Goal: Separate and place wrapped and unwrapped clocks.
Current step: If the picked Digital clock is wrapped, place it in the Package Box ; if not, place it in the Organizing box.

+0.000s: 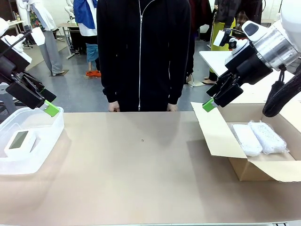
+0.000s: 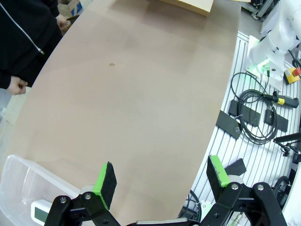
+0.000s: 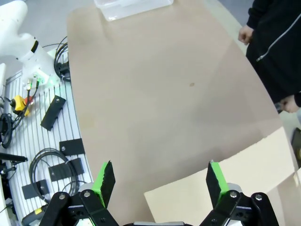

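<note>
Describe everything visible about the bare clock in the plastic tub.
The unwrapped clock is a smooth white rectangular block with rounded corners and a greyish display face. It has no film on it. It lies flat, face up, on the floor of the clear plastic tub at the robot's left end of the table. Nothing else touches it. The left wrist view catches one end of it through the tub wall.

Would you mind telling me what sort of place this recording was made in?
Probably a robotics lab or data-collection hall: an emergency-stop button and coiled cables lie on the slotted aluminium bench, a person in a black jacket waits across the table, and other people work at tables behind.
</note>
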### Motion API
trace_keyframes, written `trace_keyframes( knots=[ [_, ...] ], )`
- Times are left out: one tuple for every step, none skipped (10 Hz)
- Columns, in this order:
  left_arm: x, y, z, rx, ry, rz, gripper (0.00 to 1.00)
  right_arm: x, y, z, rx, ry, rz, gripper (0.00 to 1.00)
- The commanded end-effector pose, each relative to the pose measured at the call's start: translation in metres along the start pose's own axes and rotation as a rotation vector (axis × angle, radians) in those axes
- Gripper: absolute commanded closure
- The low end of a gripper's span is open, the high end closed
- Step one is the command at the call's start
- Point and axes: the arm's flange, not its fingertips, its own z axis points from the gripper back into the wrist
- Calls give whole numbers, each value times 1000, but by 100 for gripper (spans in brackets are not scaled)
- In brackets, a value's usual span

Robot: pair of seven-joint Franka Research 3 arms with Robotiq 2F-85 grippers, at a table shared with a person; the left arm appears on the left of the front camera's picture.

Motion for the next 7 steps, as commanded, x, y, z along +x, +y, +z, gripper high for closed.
trace_keyframes(
  knots=[
    [1, 0, 0, 12, 7, 6, 0, 0, 0, -1, 5, 1, 1, 0],
    [1, 0, 0, 12, 7, 6, 0, 0, 0, -1, 5, 1, 1, 0],
    [1, 0, 0, 12, 7, 6, 0, 0, 0, -1, 5, 1, 1, 0],
    [1, 0, 0, 12, 7, 6, 0, 0, 0, -1, 5, 1, 1, 0],
    [1, 0, 0, 12, 7, 6, 0, 0, 0, -1, 5, 1, 1, 0],
    [1, 0, 0, 12, 7, 6, 0, 0, 0, -1, 5, 1, 1, 0],
    [1, 0, 0, 12, 7, 6, 0, 0, 0, -1, 5, 1, 1, 0]
  ],
)
